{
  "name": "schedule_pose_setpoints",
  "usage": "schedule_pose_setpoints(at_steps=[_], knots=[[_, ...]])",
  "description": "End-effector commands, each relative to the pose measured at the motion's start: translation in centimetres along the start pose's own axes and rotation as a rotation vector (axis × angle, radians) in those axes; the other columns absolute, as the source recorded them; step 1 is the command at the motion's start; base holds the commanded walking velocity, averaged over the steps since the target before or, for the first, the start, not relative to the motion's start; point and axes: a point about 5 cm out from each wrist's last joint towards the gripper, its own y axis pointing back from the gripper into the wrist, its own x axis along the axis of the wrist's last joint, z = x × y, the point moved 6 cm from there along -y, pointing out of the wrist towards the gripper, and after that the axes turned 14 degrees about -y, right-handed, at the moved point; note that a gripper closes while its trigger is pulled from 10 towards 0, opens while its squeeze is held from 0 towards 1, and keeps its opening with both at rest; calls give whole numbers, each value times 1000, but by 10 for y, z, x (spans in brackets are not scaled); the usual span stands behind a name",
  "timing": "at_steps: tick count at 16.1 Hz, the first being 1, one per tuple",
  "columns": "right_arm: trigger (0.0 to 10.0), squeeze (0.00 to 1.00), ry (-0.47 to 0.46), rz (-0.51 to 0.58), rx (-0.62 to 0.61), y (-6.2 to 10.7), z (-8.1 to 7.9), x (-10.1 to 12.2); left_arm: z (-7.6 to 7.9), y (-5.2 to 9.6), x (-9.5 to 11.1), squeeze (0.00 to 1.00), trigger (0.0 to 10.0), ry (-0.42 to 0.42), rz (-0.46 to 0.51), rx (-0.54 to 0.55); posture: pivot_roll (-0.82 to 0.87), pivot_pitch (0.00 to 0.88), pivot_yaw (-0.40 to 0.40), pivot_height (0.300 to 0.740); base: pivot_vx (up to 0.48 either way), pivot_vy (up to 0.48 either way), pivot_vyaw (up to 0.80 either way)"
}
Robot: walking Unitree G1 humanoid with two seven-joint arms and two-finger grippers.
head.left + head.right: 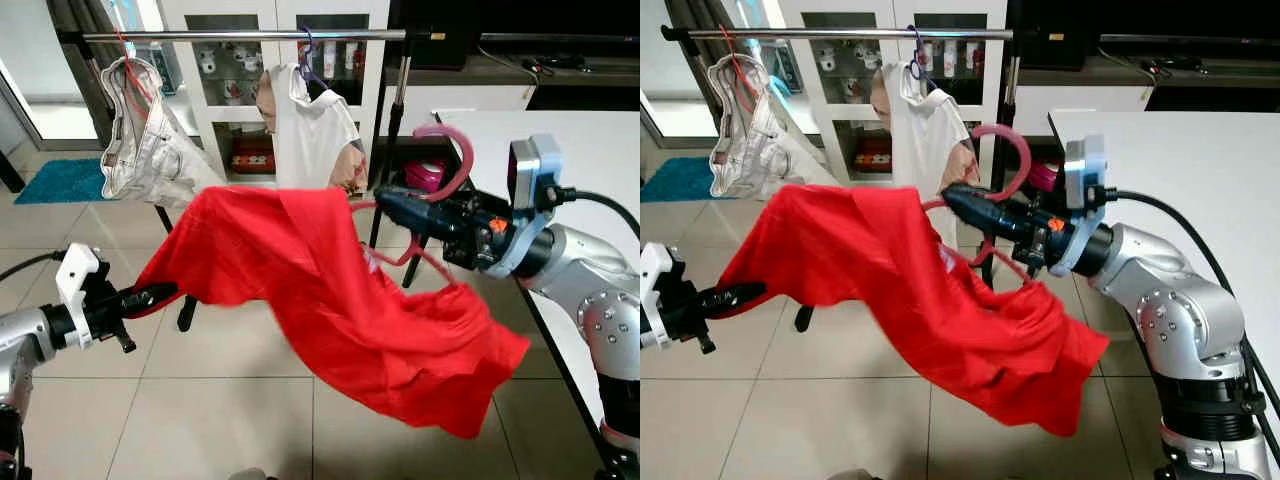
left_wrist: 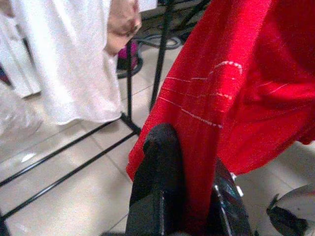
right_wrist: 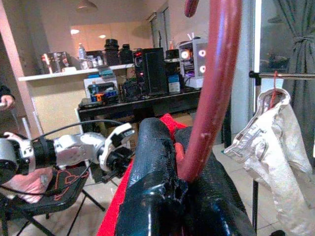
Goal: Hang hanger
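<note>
A red shirt (image 1: 340, 290) hangs on a pink hanger (image 1: 455, 150) and is stretched out in the air below the metal rail (image 1: 240, 35). My right gripper (image 1: 388, 205) is shut on the hanger's neck (image 3: 211, 88), with the hook curving up above its fingers (image 3: 152, 167). At the left, my left gripper (image 1: 160, 293) is shut on the shirt's edge, and red cloth (image 2: 236, 88) runs between its fingers (image 2: 157, 187). The hook is lower than the rail and to the right of the white shirt.
On the rail hang pale trousers (image 1: 140, 140) on a red hanger and a white T-shirt (image 1: 310, 130) on a purple one. A white table (image 1: 580, 150) stands at the right, a white cabinet (image 1: 230, 90) behind the rack, and a blue mat (image 1: 60, 180) lies far left.
</note>
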Motion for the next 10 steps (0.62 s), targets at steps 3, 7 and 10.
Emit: schedule_pose_setpoints(at_steps=[3,7,10], knots=[[0,0,51,75,-4,3,-2,19,-3,8,-14,0,0,4,-48,52,-115,0,59,740,0,0,0],[0,0,47,81,-5,3,-1,20,-2,14,-31,0,0,8,-119,77,-116,0,59,740,0,0,0],[0,0,45,84,-21,4,2,21,2,17,-42,0,0,14,-149,81,-116,0,56,740,0,0,0]])
